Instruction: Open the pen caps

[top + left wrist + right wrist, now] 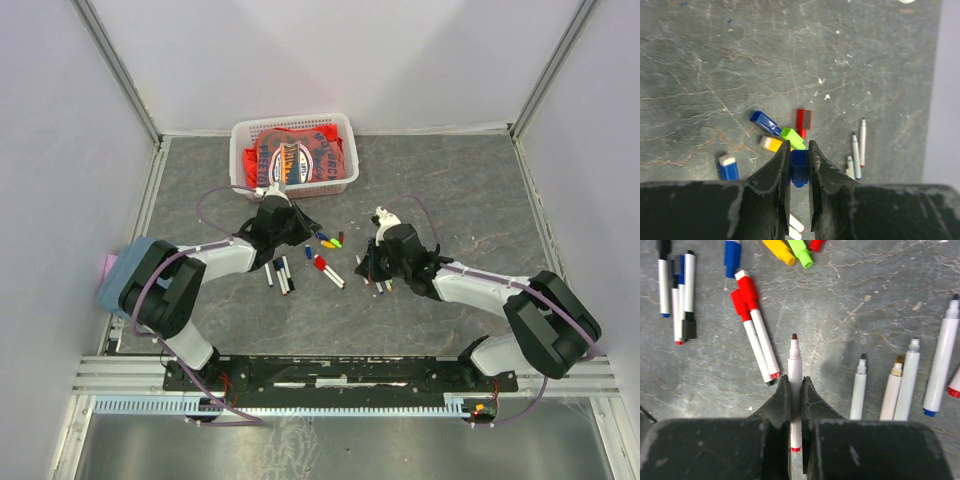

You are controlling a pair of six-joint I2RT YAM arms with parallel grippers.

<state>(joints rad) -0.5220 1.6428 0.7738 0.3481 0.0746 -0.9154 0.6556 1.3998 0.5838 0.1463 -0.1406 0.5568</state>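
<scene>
Left claw (799, 151): almost closed, my two fingers pinching a blue cap (799, 169) from either side; only the cap's width keeps them apart.
Blue cap: wedged between my fingertips, its rounded end towards me. I cannot tell whether it touches the table (850, 60).
Beyond my left fingertips: a green cap (792, 137) and a yellow cap (771, 144) lie touching just past the tips. A red cap (803, 120) and a second blue cap (765, 122) lie a little farther out.
Off to one side: a white-ended blue cap (728, 168) lies alone, apart from that cluster.
Right claw (795, 386): shut down to a narrow slot, gripping a red-tipped pen (795, 352) by its white barrel.
Red-tipped pen: uncapped, its bare tip pointing away from me, the barrel running straight back between my fingers.
Left of that pen: two red-capped pens (754, 325) lie slantwise, side by side, their near ends just beside my finger.
Right of that pen: four uncapped pens (910, 380) lie roughly parallel, near my claw but not touching it.
Far left: capped pens (677, 290) lie bunched together.
Far edge: a white basket (296, 186) stands close by my left claw.
</scene>
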